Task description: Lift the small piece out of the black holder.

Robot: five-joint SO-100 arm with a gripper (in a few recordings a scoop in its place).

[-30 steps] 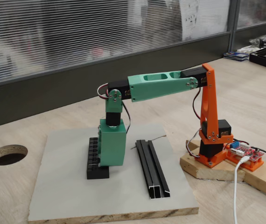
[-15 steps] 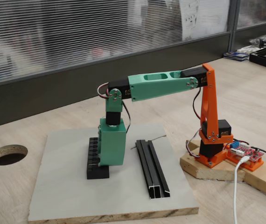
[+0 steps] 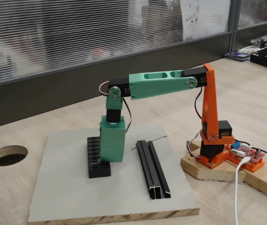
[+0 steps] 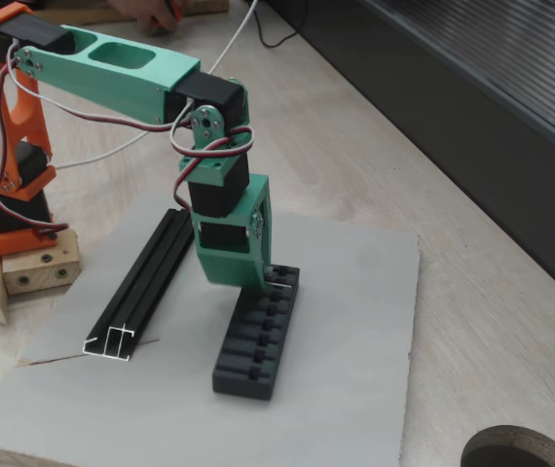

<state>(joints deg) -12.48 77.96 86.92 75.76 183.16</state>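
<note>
The black holder (image 3: 95,151) (image 4: 254,342), a slotted matte block, lies on the grey board (image 3: 63,187) (image 4: 355,321). My green gripper (image 3: 107,161) (image 4: 260,281) points straight down over the holder's far end, its tip just above the ridges. Its jaws are still partly open, and closing. A thin silver sliver, the small piece (image 4: 279,285), sticks out at the gripper's lower edge, level with the holder's top. In the fixed view from the arm's side, the gripper body hides all but a thin line of the piece.
A long black channel rail (image 3: 152,171) (image 4: 146,282) lies on the board beside the holder, between it and the orange arm base on its wooden block (image 3: 208,168) (image 4: 15,268). A round hole (image 3: 7,154) (image 4: 521,449) is cut in the table beyond the board.
The gripper has moved a little sideways at the holder's top. The holder's near end has shifted slightly.
</note>
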